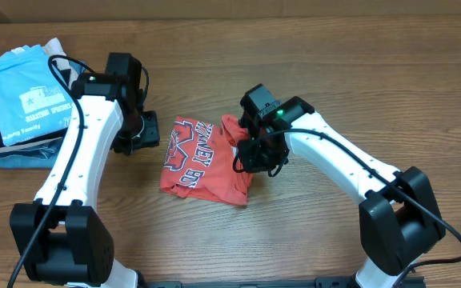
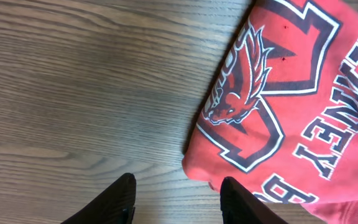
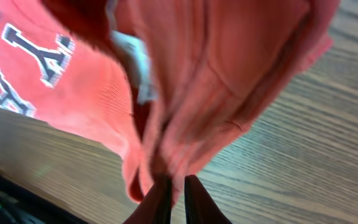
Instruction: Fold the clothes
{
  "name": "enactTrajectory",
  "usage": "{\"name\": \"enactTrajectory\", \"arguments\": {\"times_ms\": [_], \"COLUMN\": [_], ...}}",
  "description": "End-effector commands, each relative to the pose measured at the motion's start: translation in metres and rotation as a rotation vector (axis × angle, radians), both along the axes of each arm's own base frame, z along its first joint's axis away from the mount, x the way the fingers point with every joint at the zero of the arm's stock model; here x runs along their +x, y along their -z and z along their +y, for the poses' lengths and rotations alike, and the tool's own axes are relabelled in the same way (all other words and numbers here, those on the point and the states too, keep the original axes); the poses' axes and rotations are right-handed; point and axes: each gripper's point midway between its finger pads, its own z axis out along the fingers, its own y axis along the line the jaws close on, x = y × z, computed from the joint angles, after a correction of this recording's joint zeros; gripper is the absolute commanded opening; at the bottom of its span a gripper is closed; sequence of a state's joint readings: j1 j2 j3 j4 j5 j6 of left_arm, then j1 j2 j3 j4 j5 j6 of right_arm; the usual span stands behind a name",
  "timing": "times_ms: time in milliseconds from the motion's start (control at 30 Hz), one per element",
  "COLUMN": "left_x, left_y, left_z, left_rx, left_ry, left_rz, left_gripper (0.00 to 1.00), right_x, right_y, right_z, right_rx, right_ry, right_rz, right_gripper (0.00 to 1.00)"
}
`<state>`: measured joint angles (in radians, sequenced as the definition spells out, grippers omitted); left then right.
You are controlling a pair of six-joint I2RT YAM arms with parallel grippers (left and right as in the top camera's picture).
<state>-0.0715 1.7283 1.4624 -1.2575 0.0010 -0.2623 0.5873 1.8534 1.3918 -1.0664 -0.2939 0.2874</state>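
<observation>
The clothes, a coral-red T-shirt [image 1: 202,164], lie bunched at the table's middle, with navy-and-white lettering and a mascot graphic [image 2: 238,93] facing up. My left gripper [image 1: 146,133] hovers at the shirt's left edge, open. In the left wrist view [image 2: 178,180] mostly bare wood lies between its fingers, and the shirt's corner [image 2: 204,168] reaches in beside the right one. My right gripper [image 1: 251,157] is at the shirt's right side. In the right wrist view [image 3: 178,180] its narrow jaws pinch a hanging, blurred fold of the red fabric [image 3: 229,74].
A pile of folded garments topped by a light blue T-shirt [image 1: 22,100] sits at the far left edge. The wooden table [image 1: 358,56] surrounds the shirt. The arm bases stand along the front edge.
</observation>
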Motion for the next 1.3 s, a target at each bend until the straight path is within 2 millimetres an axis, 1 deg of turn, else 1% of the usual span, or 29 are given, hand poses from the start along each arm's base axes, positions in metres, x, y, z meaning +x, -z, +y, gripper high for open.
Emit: {"name": "enactTrajectory", "arguments": {"times_ms": [0, 67, 167, 233, 300, 400, 500, 600, 633, 733, 933, 1033, 1067, 1133, 1167, 1233, 1267], "left_x": [-0.007, -0.007, -0.007, -0.006, -0.003, 0.001, 0.002, 0.0, -0.001, -0.005, -0.015, -0.019, -0.021, -0.028, -0.033, -0.04, -0.045], "left_y": [0.008, 0.008, 0.008, 0.008, 0.009, 0.013, 0.025, 0.039, 0.043, 0.056, 0.071, 0.079, 0.082, 0.087, 0.091, 0.098, 0.102], "left_z": [-0.01, -0.015, -0.026, -0.034, -0.042, -0.049, -0.051, -0.056, -0.056, -0.057, -0.055, -0.056, -0.055, -0.053, -0.053, -0.052, -0.051], "left_rx": [-0.024, -0.024, -0.024, -0.025, -0.027, -0.03, -0.037, -0.064, -0.069, -0.078, -0.074, -0.081, -0.081, -0.076, -0.075, -0.075, -0.075], "left_ry": [0.031, 0.048, 0.08, 0.104, 0.126, 0.133, 0.106, 0.109, 0.109, 0.114, 0.122, 0.121, 0.12, 0.12, 0.119, 0.118, 0.118], "left_rz": [0.03, 0.03, 0.024, 0.014, -0.003, -0.025, -0.036, -0.037, -0.038, -0.031, -0.01, -0.003, 0.003, 0.024, 0.035, 0.055, 0.065], "left_gripper": [0.45, 0.45, 0.45, 0.45, 0.45, 0.41, 0.37, 0.35, 0.34, 0.34, 0.36, 0.36, 0.36, 0.36, 0.36, 0.36, 0.36], "right_x": [0.005, 0.012, 0.028, 0.04, 0.055, 0.074, 0.086, 0.096, 0.099, 0.103, 0.104, 0.102, 0.101, 0.101, 0.102, 0.107, 0.111], "right_y": [0.005, -0.002, -0.023, -0.037, -0.051, -0.058, -0.06, -0.055, -0.051, -0.035, 0.01, 0.022, 0.025, 0.025, 0.025, 0.028, 0.03], "right_z": [-0.009, -0.013, -0.012, -0.008, 0.001, 0.013, 0.023, 0.029, 0.031, 0.036, 0.042, 0.045, 0.045, 0.045, 0.044, 0.038, 0.028], "right_rx": [-0.05, -0.055, -0.029, -0.003, 0.033, 0.08, 0.117, 0.131, 0.132, 0.132, 0.123, 0.134, 0.132, 0.131, 0.127, 0.086, 0.035], "right_ry": [0.003, 0.015, 0.0, -0.021, -0.056, -0.076, -0.118, -0.116, -0.116, -0.119, -0.128, -0.133, -0.133, -0.133, -0.132, -0.111, -0.069], "right_rz": [-0.029, -0.043, -0.093, -0.142, -0.215, -0.307, -0.366, -0.393, -0.395, -0.377, -0.297, -0.266, -0.26, -0.259, -0.262, -0.277, -0.286], "right_gripper": [0.12, 0.17, 0.28, 0.32, 0.4, 0.4, 0.35, 0.34, 0.34, 0.34, 0.36, 0.35, 0.31, 0.1, 0.05, 0.04, 0.04]}}
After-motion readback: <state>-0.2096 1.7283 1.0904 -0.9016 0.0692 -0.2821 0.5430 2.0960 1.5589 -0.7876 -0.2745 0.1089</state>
